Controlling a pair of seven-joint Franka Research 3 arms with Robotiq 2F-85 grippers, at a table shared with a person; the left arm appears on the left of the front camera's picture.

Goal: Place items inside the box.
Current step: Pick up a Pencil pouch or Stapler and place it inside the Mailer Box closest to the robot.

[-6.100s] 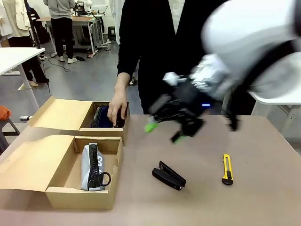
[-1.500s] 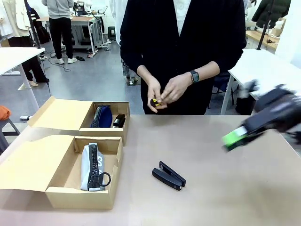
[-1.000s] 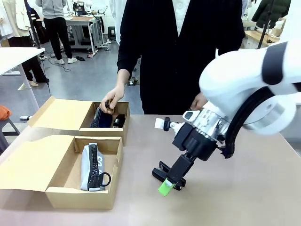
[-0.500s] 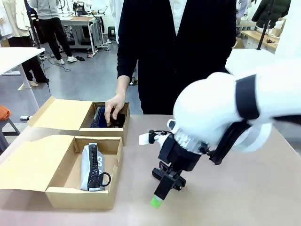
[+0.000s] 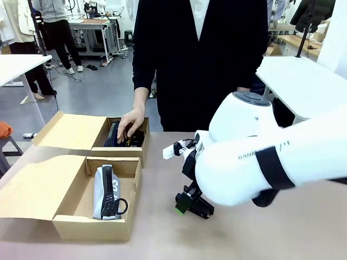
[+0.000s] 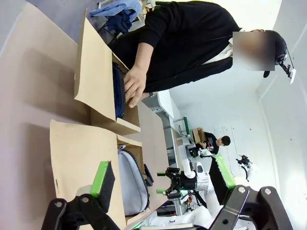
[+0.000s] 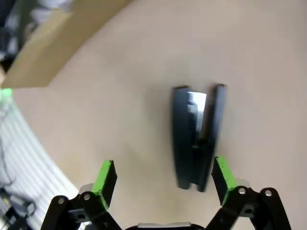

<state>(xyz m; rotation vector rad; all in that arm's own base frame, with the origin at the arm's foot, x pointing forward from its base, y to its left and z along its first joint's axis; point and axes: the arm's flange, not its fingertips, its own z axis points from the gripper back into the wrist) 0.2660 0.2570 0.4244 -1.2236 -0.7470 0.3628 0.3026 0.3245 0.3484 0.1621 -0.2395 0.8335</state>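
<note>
A black stapler [image 7: 196, 136] lies on the table, half open, between the spread fingers of my open right gripper [image 7: 163, 176], closer to the right-hand pad [image 7: 220, 173]. In the front view that gripper [image 5: 187, 205] hangs low over the stapler [image 5: 203, 210], and my arm hides most of it. The light grey pouch [image 5: 106, 190] lies in the near long box [image 5: 70, 225], whose flap lid is folded out to the left. My left gripper [image 6: 162, 175] is open and empty, off the table's left side. The knife, the marker and the second stapler are out of view.
Behind the long box stands a smaller cardboard box [image 5: 127, 152] holding a dark blue pouch [image 5: 114, 133]. The person's hand [image 5: 128, 123] rests inside it. Bare tabletop [image 5: 303, 227] lies to the right of my arm.
My right gripper swung in from the right and came down over the stapler, turning at the wrist. The person's hand carried the yellow knife to the far box and stays there.
</note>
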